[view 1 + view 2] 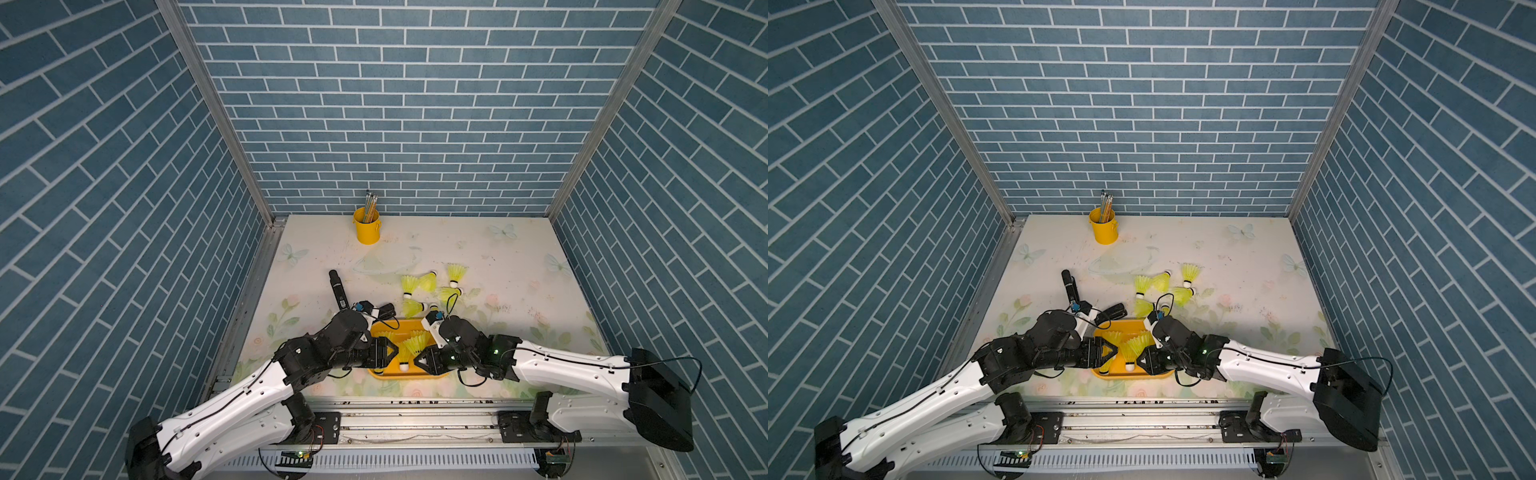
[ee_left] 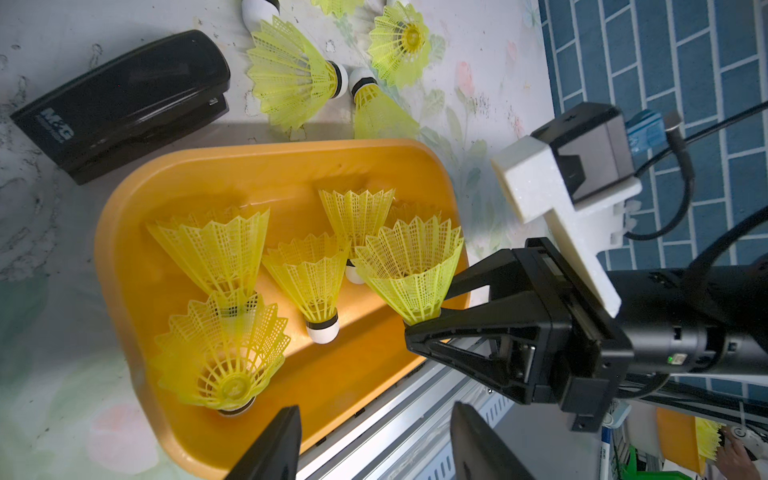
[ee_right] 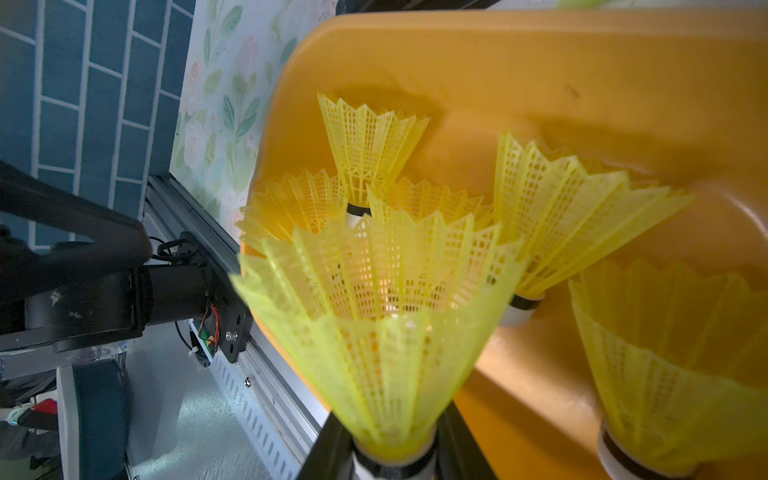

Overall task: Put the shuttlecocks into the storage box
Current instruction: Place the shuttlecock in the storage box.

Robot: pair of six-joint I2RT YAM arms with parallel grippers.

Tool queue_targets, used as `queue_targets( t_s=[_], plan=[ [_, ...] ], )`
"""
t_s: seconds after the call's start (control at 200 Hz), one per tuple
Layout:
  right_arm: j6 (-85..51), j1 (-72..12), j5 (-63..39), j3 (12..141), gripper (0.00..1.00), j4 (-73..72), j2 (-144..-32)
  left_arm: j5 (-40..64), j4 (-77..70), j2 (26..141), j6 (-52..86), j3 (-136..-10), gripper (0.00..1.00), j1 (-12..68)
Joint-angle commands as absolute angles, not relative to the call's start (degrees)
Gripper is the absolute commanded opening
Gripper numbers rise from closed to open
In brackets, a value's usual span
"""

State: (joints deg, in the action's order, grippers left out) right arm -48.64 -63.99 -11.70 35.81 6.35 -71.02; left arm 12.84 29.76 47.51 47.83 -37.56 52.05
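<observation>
1. Two grippers face each other across the storage box [image 1: 399, 376], which sits at the table's near edge, just behind the rail.
2. We see the right gripper [image 3: 392, 455] clenched on the white tip of the held shuttlecock [image 3: 374, 332], whose neon skirt fans out above the box floor.
3. We see the left gripper [image 2: 376, 415] released at the box's opposite side, jaws apart with nothing between them.
4. Several boxed shuttlecocks [image 2: 307, 282] already lie inside, skirts overlapping.
5. Just beyond the box's far rim, a black stapler [image 2: 124, 99] rests on the floral table [image 1: 519, 270]. To its right, the loose shuttlecocks [image 1: 409, 284] lie clustered.
6. Left of that cluster we note a black cylinder [image 1: 337, 291] lying on the table.
7. Farthest back, a yellow bucket [image 1: 366, 232] of pencils stands against the brick-patterned wall.
</observation>
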Motion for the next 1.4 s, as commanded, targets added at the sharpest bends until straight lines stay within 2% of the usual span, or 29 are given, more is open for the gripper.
queue_targets(
  t_s=[0.0,0.69,1.12,1.39],
  plan=[
    [-50.84,-64.42,-10.33,35.07,0.17,4.14,-72.04,11.01,29.44,48.07,48.06,-37.0,0.63,53.32],
    [-50.98,-64.88,-10.77,34.28,0.24,4.79,-74.45,9.89,28.08,50.21,48.07,-38.15,0.63,54.4],
    [-49.97,-64.89,-10.9,35.76,0.41,6.86,-74.62,10.18,27.29,50.84,47.99,-37.83,0.63,54.41],
    [-49.39,-64.79,-10.35,36.91,0.43,8.97,-73.92,10.02,27.07,51.3,47.75,-38.24,0.63,54.41]
  ],
)
